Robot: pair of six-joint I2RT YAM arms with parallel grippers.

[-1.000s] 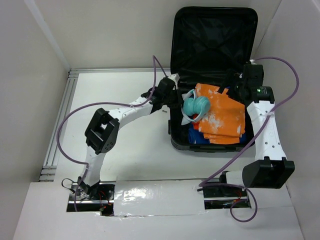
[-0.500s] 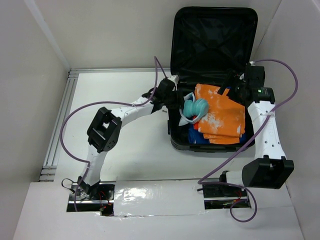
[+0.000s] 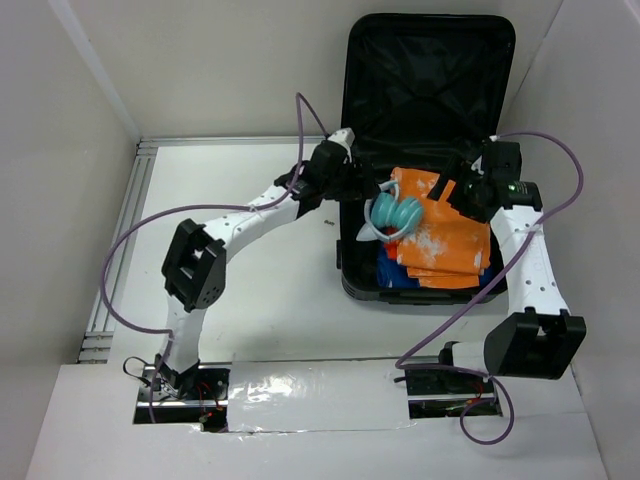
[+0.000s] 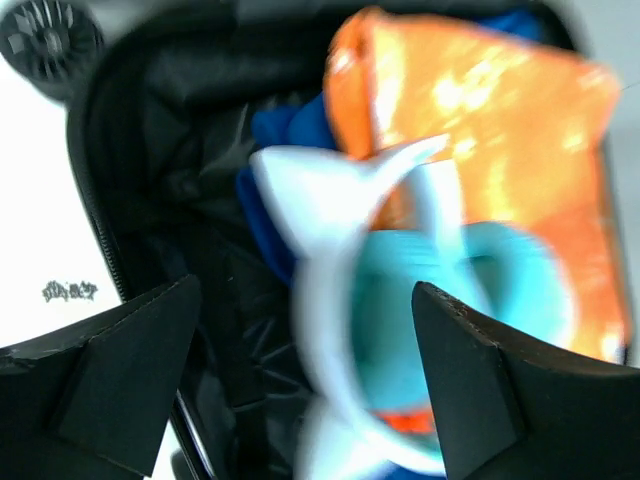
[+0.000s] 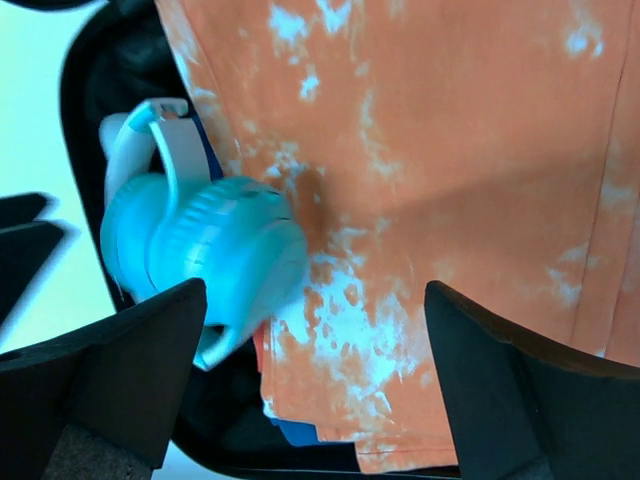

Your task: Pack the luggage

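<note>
The luggage [image 3: 430,80] lies open at the back right, its lid standing up. An orange tie-dye cloth [image 3: 450,235] lies in its base on top of a blue cloth [image 3: 395,272]. Teal and white headphones [image 3: 395,213] rest on the left edge of the orange cloth. My left gripper [image 3: 358,190] hovers open at the case's left wall. In the left wrist view the headphones [image 4: 440,300] are blurred, loose between the spread fingers [image 4: 130,370]. My right gripper [image 3: 455,190] hangs open over the orange cloth [image 5: 420,150], holding nothing, with the headphones [image 5: 210,260] by its left finger.
A small dark speck [image 3: 327,223] lies on the white table just left of the case. A case wheel [image 4: 50,40] shows at the corner. White walls close in left, back and right. A metal rail [image 3: 120,240] runs along the left side.
My left gripper went from shut on the headphones to open, and the headphones dropped onto the clothes. The left arm drew back a little; the right gripper shifted slightly left.
</note>
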